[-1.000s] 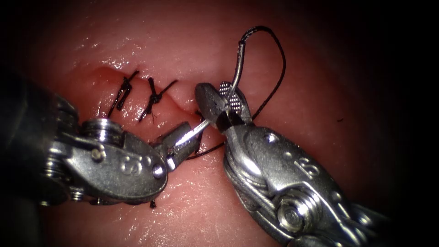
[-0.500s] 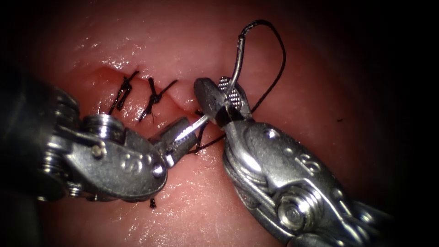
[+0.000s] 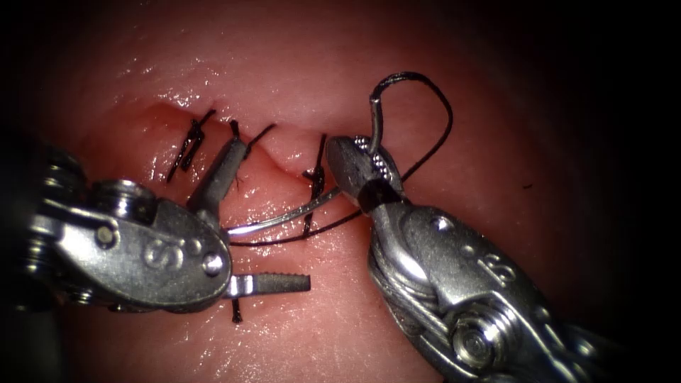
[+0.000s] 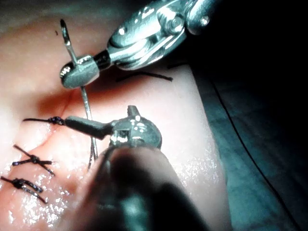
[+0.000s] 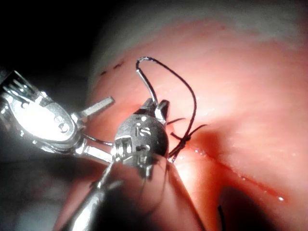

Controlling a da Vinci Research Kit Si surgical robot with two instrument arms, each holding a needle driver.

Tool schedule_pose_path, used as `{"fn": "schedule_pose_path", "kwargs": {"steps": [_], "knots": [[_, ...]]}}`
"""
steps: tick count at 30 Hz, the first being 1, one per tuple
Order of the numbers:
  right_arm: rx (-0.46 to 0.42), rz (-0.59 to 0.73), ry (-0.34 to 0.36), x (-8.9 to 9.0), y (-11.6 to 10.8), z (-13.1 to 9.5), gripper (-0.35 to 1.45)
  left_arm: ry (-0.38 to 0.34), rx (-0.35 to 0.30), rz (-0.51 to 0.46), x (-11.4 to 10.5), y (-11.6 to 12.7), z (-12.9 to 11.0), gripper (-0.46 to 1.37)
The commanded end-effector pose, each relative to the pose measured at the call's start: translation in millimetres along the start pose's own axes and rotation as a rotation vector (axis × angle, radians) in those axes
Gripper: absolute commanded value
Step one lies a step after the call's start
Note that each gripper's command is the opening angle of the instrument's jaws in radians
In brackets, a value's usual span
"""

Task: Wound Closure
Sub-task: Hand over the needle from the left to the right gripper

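Right tool (image 3: 365, 167) pinches the needle (image 3: 284, 218) near its threaded end, free of the tissue (image 3: 298, 64); left tool (image 3: 266, 213) gapes wide, holding nothing. Three knots (image 3: 237, 152) sit across the cut, whose right end remains unclosed.

I see glossy pink tissue (image 3: 425, 106), reddest along the cut (image 3: 284, 159). The thread (image 3: 425, 135) and knots (image 3: 316, 177) are black. Needle (image 3: 284, 216) and cross-hatched fingers (image 3: 280, 282) gleam silver.
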Motion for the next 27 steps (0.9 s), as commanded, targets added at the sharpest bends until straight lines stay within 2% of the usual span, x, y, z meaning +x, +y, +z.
{"fn": "schedule_pose_path", "kwargs": {"steps": [1, 2, 6, 12, 19, 23, 25, 27], "knots": [[0.009, 0.0, -0.007, 0.1, 0.0, 0.0, -0.35, 0.018, -0.05, -0.014, 0.1, -0.1, -0.3, 1.06], [0.036, -0.001, -0.021, 0.2, 0.2, 0.0, -0.35, 0.039, -0.11, -0.026, 0.3, -0.2, -0.5, 1.12], [0.082, -0.082, -0.045, 0.4, 0.8, -0.2, -0.35, 0.063, -0.208, -0.078, 1.2, -0.5, -1.3, 1.19], [0.099, -0.235, -0.052, 1.1, 2.2, -0.7, -0.35, 0.069, -0.316, -0.145, 3.2, -2.0, -2.9, 1.17], [0.158, -0.251, -0.075, 1.7, 3.4, -1.2, -0.35, 0.021, -0.421, -0.213, 4.5, -3.5, -4.1, 1.15], [0.239, -0.283, -0.111, 2.1, 3.7, -1.2, -0.35, 0.007, -0.484, -0.253, 4.2, -3.9, -4.3, 1.09], [0.315, -0.287, -0.137, 2.2, 3.8, -1.2, -0.35, 0.004, -0.506, -0.276, 4.1, -3.9, -4.5, 1.04], [0.37, -0.347, -0.145, 2.2, 3.9, -1.2, -0.35, 0.004, -0.529, -0.298, 4.0, -4.0, -4.5, 0.99]]}}
